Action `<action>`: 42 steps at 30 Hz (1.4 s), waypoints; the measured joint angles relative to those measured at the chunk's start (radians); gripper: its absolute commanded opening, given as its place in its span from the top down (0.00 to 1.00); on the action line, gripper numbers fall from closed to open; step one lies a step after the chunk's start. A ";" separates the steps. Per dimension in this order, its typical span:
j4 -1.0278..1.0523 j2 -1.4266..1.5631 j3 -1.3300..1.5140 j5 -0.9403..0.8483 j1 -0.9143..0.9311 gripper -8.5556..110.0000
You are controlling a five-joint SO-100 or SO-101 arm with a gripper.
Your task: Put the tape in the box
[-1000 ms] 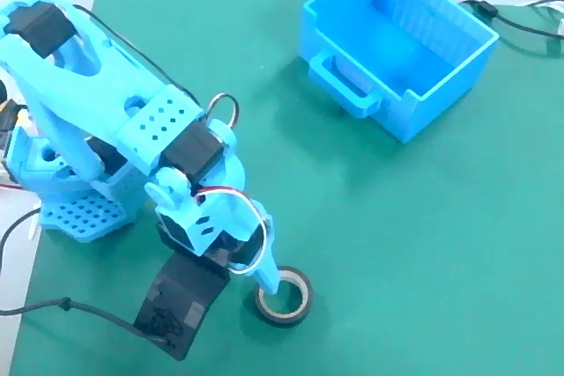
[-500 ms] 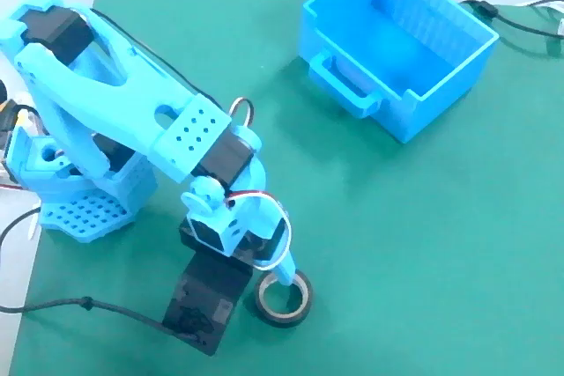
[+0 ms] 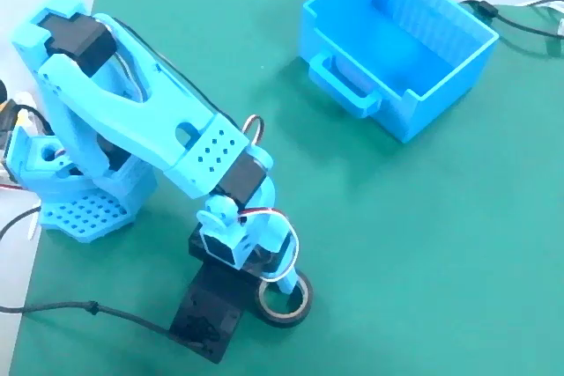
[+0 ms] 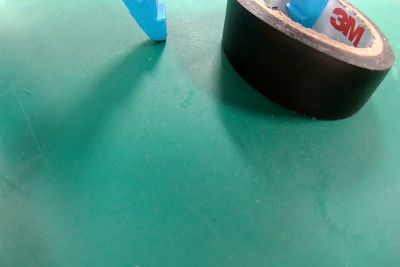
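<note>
Black tape far rim partly hidden; gripper finger inside core.

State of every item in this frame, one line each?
tape: lying flat on the mat, one fingertip inside its core, not lifted.
gripper: open, straddling the roll's wall.
box: upright, open-topped, nothing visible inside.
green mat: flat under everything.

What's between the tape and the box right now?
Only bare green mat lies between the tape and the box, as the fixed view shows.
</note>
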 measured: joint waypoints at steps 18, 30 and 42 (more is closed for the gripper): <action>0.000 -0.017 0.000 0.000 0.000 0.93; 0.000 -0.017 0.000 0.000 0.000 0.93; 0.051 -0.021 -0.081 0.000 0.003 0.93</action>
